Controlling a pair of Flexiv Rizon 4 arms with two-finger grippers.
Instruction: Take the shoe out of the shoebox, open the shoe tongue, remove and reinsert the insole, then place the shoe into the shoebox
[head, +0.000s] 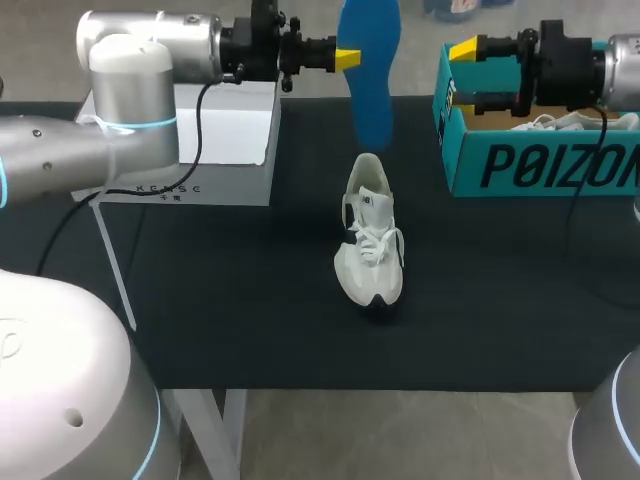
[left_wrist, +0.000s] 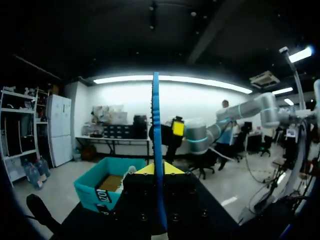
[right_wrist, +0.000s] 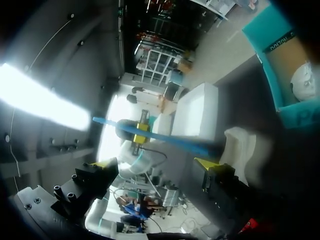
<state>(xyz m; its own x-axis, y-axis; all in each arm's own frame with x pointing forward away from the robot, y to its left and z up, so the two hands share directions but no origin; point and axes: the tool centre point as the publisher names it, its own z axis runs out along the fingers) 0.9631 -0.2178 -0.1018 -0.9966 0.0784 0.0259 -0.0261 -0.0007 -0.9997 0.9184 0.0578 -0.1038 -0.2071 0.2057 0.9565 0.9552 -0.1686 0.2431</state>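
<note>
Between the left fingers (head: 347, 58), closed on its edge, the blue insole (head: 372, 90) hangs upright above the bench (head: 250, 320). Below, between the two arms' fingers, the white shoe (head: 370, 245) stands laces up. The right fingers (head: 462, 48), spread wide and holding nothing, hover at the teal shoebox's (head: 520, 165) end wall.

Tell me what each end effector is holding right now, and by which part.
Left end effector grips the flat blue insole by one long side edge. Right end effector is open, holding nothing.
</note>
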